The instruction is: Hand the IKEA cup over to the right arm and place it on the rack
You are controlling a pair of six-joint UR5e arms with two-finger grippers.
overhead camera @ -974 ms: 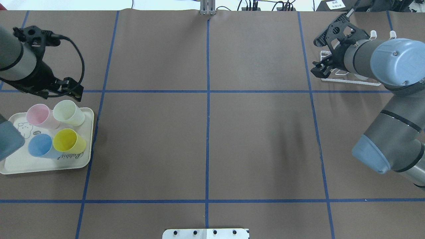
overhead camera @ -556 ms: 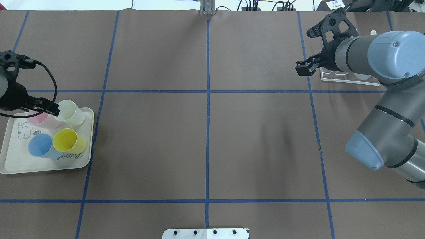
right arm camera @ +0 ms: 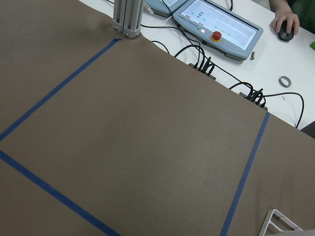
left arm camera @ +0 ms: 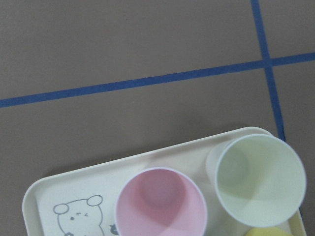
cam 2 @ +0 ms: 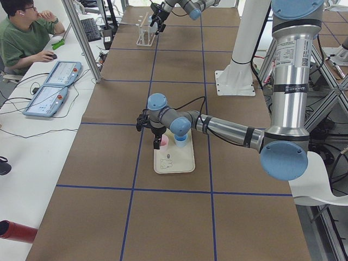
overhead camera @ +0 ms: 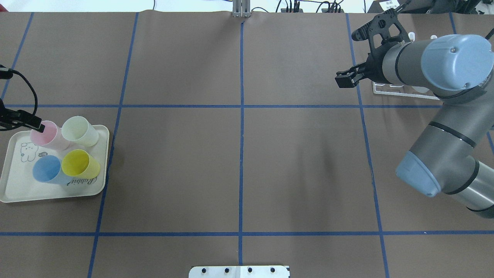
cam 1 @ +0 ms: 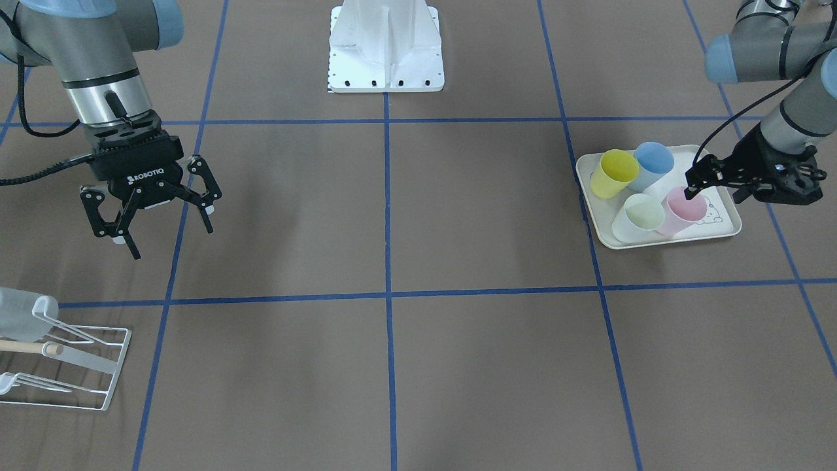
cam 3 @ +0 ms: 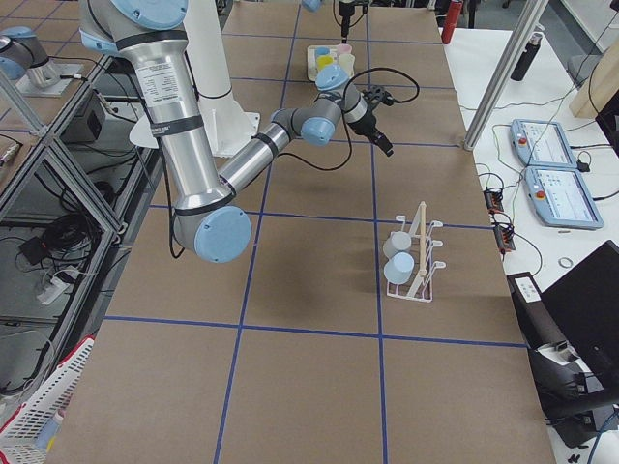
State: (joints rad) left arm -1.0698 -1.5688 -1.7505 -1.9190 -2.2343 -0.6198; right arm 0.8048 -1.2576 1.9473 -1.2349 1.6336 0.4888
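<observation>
Several IKEA cups stand on a cream rabbit-print tray (overhead camera: 23, 193): pink (overhead camera: 46, 133), pale green (overhead camera: 79, 130), yellow (overhead camera: 79, 164) and blue (overhead camera: 48, 169). My left gripper (cam 1: 692, 186) hangs at the pink cup's (cam 1: 683, 209) rim, its slim fingers apparently parted and holding nothing. The left wrist view looks down into the pink cup (left arm camera: 161, 206) and the green one (left arm camera: 258, 179). My right gripper (cam 1: 167, 232), marked ROBOTIQ, hovers open and empty above the table, a little away from the rack (cam 1: 65, 366). The white wire rack (cam 3: 416, 261) carries two pale cups.
The robot's white base plate (cam 1: 386, 46) sits at the table's middle edge. Blue tape lines grid the brown table. A seated person (cam 2: 27, 38) and two control tablets (cam 2: 54, 87) are beside the table on the far side.
My left gripper has swung left and down from beyond the tray to the pink cup's rim. My right gripper has moved left, away from the rack.
</observation>
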